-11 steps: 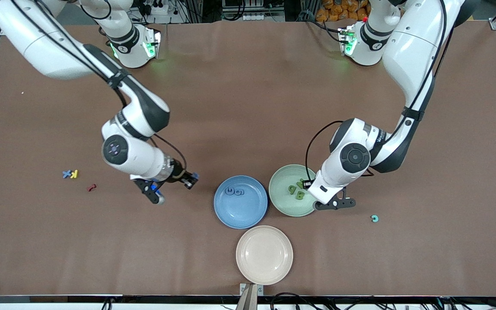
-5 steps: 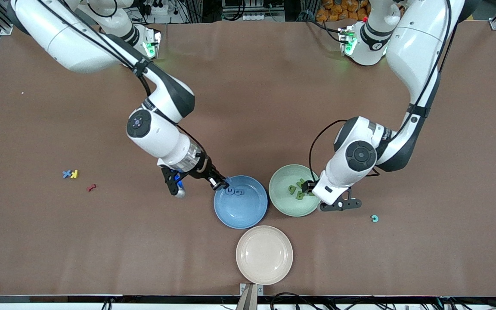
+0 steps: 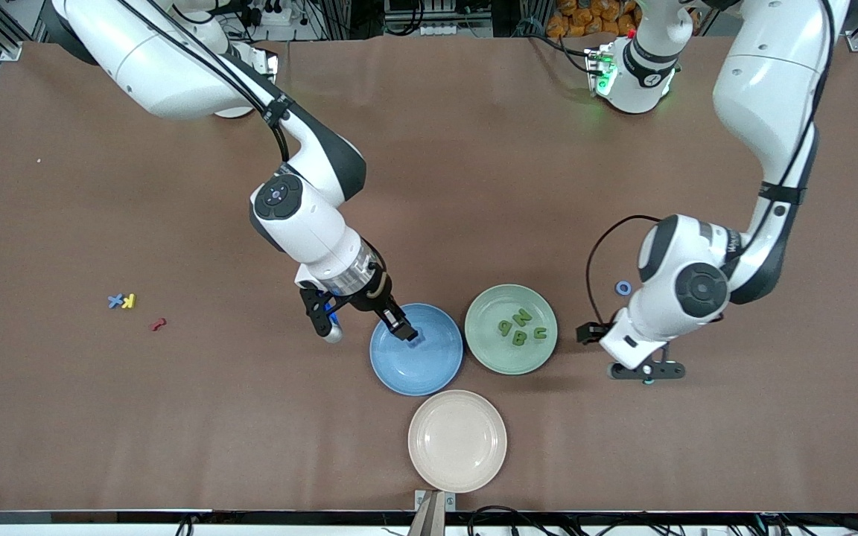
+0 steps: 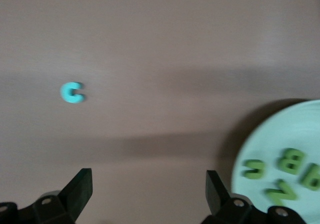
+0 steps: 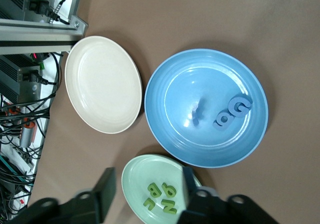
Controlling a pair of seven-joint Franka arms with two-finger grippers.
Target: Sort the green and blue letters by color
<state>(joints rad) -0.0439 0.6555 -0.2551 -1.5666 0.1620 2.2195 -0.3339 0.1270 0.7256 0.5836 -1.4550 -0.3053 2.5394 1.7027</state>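
1. My right gripper [image 5: 147, 179] has its jaws about half open with nothing between them. It hangs over the glossy blue round plate [image 3: 418, 383], the right spot to let a blue piece go.
2. Below it in that plate lies a small periwinkle blue piece [image 5: 197, 111], too blurred to read. Just beside it, a pair of chunky periwinkle blue letters [image 5: 232, 111] sits touching each other.
3. My left gripper [image 4: 148, 178] is parted and empty too. It is over the bare brown table [image 3: 429, 149] at the left arm's end, off to one side of a small turquoise letter C [image 4: 72, 92]. I judge that the next pick, so the open jaws suit the approach.
4. The C's colour falls between blue and green, so choosing its plate could go wrong.
5. Beside the blue plate, the pale green round plate [image 3: 488, 313] holds four leaf green toy letters [image 3: 520, 327] bunched together. That colour looks well along.
6. Outward now: a small blue ring-shaped piece [image 3: 623, 287] lies on the table near my left arm, farther from the front camera than the C.
7. Toward the right arm's end, a little blue letter X [image 3: 115, 301] touches a yellow letter K [image 3: 129, 301], so the pinch will be tight. A small red squiggle piece [image 3: 158, 324] lies near them.
8. The cream round plate [image 3: 457, 441], nearest the front camera, holds nothing.
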